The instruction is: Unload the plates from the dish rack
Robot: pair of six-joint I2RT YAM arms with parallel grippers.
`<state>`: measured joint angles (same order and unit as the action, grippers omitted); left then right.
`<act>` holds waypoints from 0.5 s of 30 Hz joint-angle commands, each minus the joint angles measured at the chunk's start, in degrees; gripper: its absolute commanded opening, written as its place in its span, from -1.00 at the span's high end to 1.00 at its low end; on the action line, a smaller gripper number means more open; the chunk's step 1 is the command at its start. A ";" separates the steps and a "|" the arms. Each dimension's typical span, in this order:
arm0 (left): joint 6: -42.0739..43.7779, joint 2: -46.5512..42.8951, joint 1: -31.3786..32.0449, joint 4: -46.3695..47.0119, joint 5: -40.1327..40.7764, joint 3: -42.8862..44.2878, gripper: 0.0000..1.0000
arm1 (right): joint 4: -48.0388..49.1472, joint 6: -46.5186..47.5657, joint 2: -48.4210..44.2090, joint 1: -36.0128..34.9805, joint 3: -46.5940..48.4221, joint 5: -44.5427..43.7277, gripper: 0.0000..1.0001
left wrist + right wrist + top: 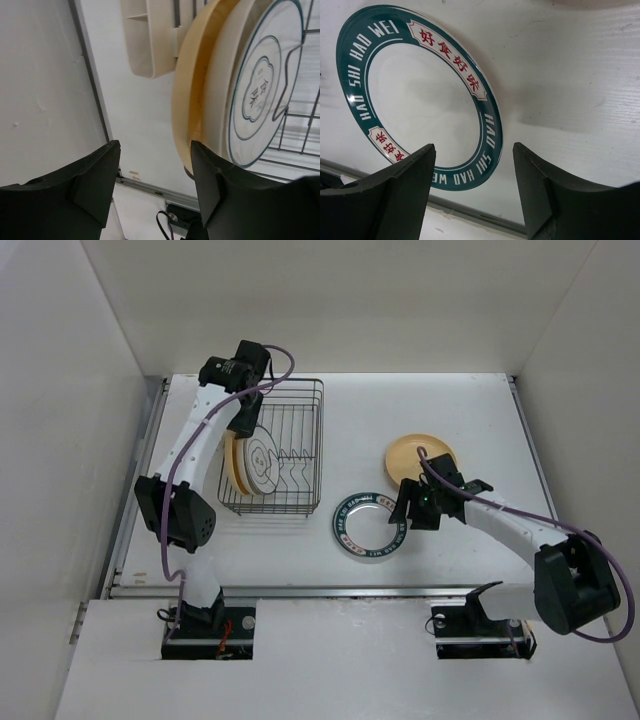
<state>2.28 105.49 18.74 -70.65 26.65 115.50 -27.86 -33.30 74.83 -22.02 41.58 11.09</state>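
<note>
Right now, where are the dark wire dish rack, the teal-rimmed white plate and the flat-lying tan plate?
dark wire dish rack (pixel 321 440), top view, right rim.
teal-rimmed white plate (pixel 368 527), top view, white centre.
flat-lying tan round plate (pixel 405 455), top view, left part.

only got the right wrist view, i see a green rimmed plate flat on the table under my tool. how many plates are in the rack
Observer: Three, standing on edge at the left end of the rack: a tan plate and two white plates, one with grey rings.
Operator: where's the left tool
Observer: The left tool is open at the tan plate's rim, not closed on it.
Operator: anything else out on the table
Observer: A second tan plate lies flat, farther back and to the right of the green rimmed plate.
</note>
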 commanded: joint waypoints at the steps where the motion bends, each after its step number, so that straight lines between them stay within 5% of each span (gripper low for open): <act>1: -0.70 0.67 -0.37 -1.95 -5.29 2.01 -0.10 | 1.67 -0.63 -0.21 -0.57 2.27 -1.34 -0.39; 8: -0.70 1.91 -1.43 -2.47 -7.85 2.01 -0.04 | 1.67 -0.63 -0.74 -0.57 1.13 -1.34 -0.39; 15: -1.22 5.60 -2.04 -1.07 -4.68 -0.28 0.50 | 1.67 -0.63 -1.88 -0.57 1.13 -1.86 -0.39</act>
<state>1.93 109.40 17.26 -71.37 20.86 115.52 -27.86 -33.30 74.56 -22.17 41.58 10.24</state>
